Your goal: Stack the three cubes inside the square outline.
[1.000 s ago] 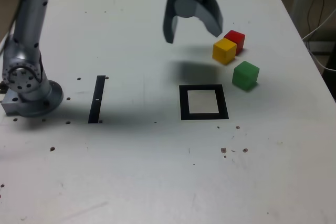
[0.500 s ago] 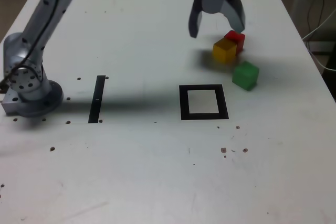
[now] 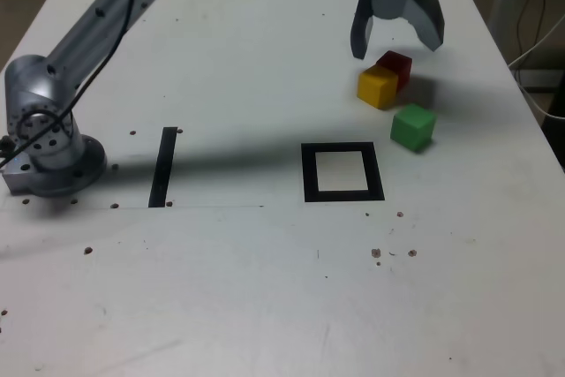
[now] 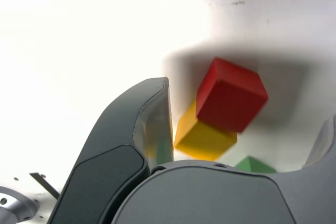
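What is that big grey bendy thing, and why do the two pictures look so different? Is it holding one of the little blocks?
The grey thing is a robot arm bolted to a white table. At its end is a gripper, like a claw with two fingers. One picture comes from a camera standing off the table and looking down at it. The other comes from a small camera on the arm's wrist, so the dark fingers look huge.

On the table lie a red cube, a yellow cube touching it, and a green cube a little apart. There is also a black square outline and a thin black strip.

It holds nothing: the claw is open, just above the red cube.
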You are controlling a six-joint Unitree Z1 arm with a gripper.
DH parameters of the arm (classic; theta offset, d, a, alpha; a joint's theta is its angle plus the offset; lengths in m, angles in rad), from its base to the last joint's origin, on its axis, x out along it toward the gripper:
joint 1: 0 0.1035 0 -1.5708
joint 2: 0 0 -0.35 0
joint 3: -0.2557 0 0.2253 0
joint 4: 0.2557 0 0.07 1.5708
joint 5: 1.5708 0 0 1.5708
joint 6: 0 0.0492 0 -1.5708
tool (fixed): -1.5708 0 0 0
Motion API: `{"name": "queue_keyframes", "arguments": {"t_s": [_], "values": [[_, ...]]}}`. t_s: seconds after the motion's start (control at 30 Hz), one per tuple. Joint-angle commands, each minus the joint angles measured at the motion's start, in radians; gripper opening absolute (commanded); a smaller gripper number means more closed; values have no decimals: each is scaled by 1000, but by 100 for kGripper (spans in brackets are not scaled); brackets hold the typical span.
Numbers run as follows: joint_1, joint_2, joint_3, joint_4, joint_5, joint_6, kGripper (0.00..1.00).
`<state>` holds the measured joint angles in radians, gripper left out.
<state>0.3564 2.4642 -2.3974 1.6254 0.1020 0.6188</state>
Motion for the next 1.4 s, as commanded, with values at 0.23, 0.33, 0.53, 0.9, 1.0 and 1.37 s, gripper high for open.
{"name": "queue_keyframes", "arguments": {"t_s": [0.23, 0.33, 0.53, 0.9, 1.0, 1.37], "values": [[18, 13, -18, 11, 4, 17, 99], [17, 15, -18, 11, 5, 43, 99], [1, 23, -28, 1, 9, 216, 99], [-22, 24, -39, -5, 70, 346, 98], [-26, 26, -40, -6, 80, 346, 98], [-35, 71, -61, -8, 90, 336, 90]]}}
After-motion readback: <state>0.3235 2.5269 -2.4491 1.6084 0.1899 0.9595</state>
